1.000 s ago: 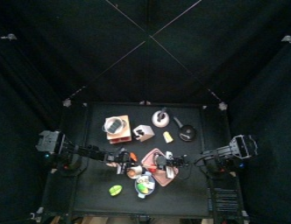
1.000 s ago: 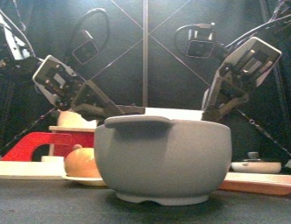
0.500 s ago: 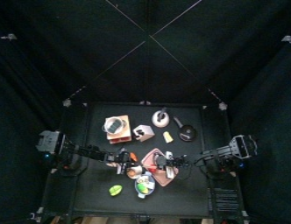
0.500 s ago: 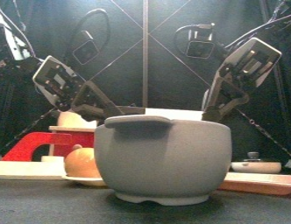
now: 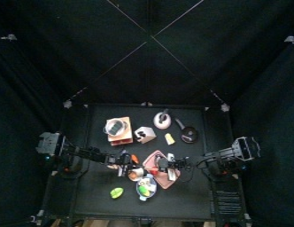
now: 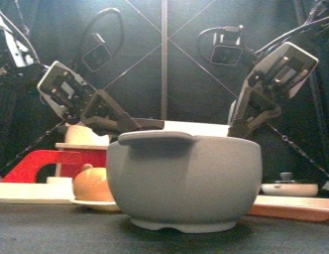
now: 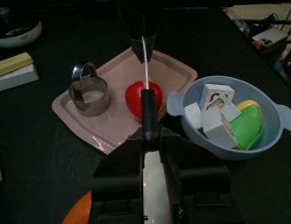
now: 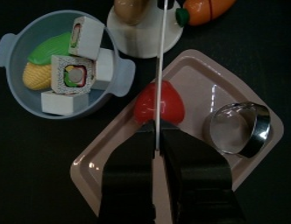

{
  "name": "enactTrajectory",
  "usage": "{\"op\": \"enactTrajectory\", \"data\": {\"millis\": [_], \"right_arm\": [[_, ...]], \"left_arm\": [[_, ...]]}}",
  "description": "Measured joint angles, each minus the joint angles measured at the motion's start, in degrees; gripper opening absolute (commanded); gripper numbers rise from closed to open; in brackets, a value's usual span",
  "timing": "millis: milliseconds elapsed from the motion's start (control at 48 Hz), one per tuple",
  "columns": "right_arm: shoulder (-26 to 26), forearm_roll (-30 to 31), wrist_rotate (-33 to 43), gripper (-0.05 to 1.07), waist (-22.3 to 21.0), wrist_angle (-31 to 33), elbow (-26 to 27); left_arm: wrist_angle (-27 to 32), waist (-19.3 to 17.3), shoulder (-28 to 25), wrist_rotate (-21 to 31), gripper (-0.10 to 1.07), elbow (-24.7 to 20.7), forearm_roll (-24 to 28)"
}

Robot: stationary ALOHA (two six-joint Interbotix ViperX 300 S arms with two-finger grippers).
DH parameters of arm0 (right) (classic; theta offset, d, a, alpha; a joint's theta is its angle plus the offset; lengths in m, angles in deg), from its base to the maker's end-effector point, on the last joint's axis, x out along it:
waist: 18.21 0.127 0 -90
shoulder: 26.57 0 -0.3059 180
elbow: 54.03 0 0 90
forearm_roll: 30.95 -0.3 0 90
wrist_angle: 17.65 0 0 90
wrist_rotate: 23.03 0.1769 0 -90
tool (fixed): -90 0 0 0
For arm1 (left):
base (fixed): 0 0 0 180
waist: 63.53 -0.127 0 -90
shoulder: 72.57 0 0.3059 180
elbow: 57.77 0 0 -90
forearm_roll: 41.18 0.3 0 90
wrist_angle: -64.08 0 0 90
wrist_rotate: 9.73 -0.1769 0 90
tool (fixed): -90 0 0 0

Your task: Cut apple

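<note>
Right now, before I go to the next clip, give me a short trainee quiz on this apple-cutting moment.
1. True or false: the red apple lies in the grey bowl.
2. What else sits on the pink tray with the apple? A) metal cup B) orange C) banana
3. What long thin thing does the right gripper hold over the apple?

Key:
1. False: it lies on the pink tray, beside the bowl.
2. A, the metal cup.
3. A knife, blade reaching across the apple; the left gripper holds the knife's handle.
</note>
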Motion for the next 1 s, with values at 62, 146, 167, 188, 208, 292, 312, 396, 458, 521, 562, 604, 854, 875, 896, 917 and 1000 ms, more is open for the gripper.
{"op": "enactTrajectory", "data": {"millis": [62, 146, 167, 188, 208, 292, 312, 396, 458, 521, 562, 604, 854, 875, 896, 917, 1000], "right_arm": [[0.00, 0.00, -0.09, 0.33, -0.26, -0.09, -0.09], [0.09, 0.00, -0.09, 0.33, -0.53, -0.09, -0.09], [0.09, 0.00, -0.09, 0.33, -0.53, -0.09, -0.09], [0.00, 0.00, -0.09, 0.33, -0.62, -0.09, 0.00], [0.09, 0.00, -0.09, 0.33, -0.62, -0.09, -0.09], [0.18, 0.00, -0.09, 0.33, -0.62, -0.18, -0.09], [0.26, 0.00, -0.09, 0.33, -0.62, -0.09, -0.09], [0.26, 0.00, -0.09, 0.33, -0.62, -0.18, -0.09], [0.26, 0.00, -0.09, 0.33, -0.62, -0.18, -0.09], [0.26, 0.00, -0.09, 0.33, -0.53, -0.18, -0.09], [0.26, 0.00, -0.09, 0.33, -0.53, -0.18, -0.09], [0.26, 0.00, -0.09, 0.33, -0.53, -0.09, -0.09], [0.26, -0.09, -0.09, 0.33, -0.53, 0.00, -0.09], [0.26, -0.09, -0.09, 0.33, -0.53, 0.00, 0.00], [0.26, -0.09, -0.09, 0.33, -0.53, 0.00, -0.09], [0.26, -0.09, -0.09, 0.33, -0.53, 0.00, 0.00], [0.26, -0.18, -0.09, 0.33, -0.53, 0.00, -0.09]], "left_arm": [[0.00, -0.09, 0.00, 0.00, 0.43, 0.09, 0.00], [0.00, -0.26, 0.00, 0.00, 0.43, 0.09, -0.09], [0.00, -0.26, 0.00, 0.00, 0.43, 0.09, -0.09], [-0.09, -0.26, 0.00, 0.00, 0.43, 0.09, -0.09], [0.00, -0.26, 0.00, 0.00, 0.43, 0.09, -0.09], [0.00, -0.26, 0.00, 0.00, 0.43, 0.09, 0.00], [0.00, -0.26, 0.00, 0.00, 0.43, 0.09, -0.09], [0.00, -0.26, 0.00, 0.00, 0.43, 0.09, -0.09], [0.00, -0.26, 0.00, 0.09, 0.43, 0.09, -0.09], [0.00, -0.26, 0.00, 0.09, 0.43, 0.09, -0.09], [0.00, -0.26, 0.00, 0.09, 0.43, 0.09, -0.09], [0.00, -0.26, 0.00, 0.09, 0.43, 0.09, -0.09], [0.00, -0.18, 0.00, 0.09, 0.43, 0.18, -0.09], [0.00, -0.09, 0.00, 0.09, 0.43, 0.18, -0.09], [0.00, -0.09, 0.00, 0.09, 0.43, 0.18, -0.09], [0.00, -0.09, 0.00, 0.09, 0.43, 0.18, -0.09], [-0.09, -0.09, 0.00, 0.09, 0.43, 0.18, -0.09]]}}
